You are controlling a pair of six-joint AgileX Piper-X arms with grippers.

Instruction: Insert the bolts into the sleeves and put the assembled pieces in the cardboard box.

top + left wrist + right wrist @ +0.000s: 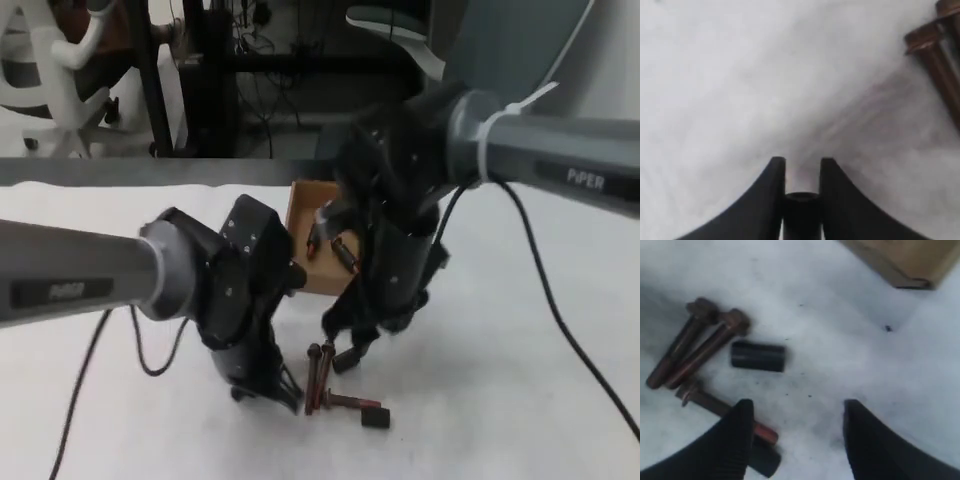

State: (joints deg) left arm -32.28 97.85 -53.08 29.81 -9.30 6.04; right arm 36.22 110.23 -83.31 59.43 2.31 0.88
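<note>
My left gripper is shut on a black sleeve, low over the white bench, with two brown bolts a short way off. In the high view the left gripper sits just left of the bolts. My right gripper hangs open above the bench, near a loose black sleeve. Two bolts lie side by side, and a third bolt points at another sleeve. The cardboard box stands behind the right gripper and holds assembled pieces.
A corner of the box lies close to the right gripper. The white bench has free room to the right and at the front left. Cables trail from both arms across the bench.
</note>
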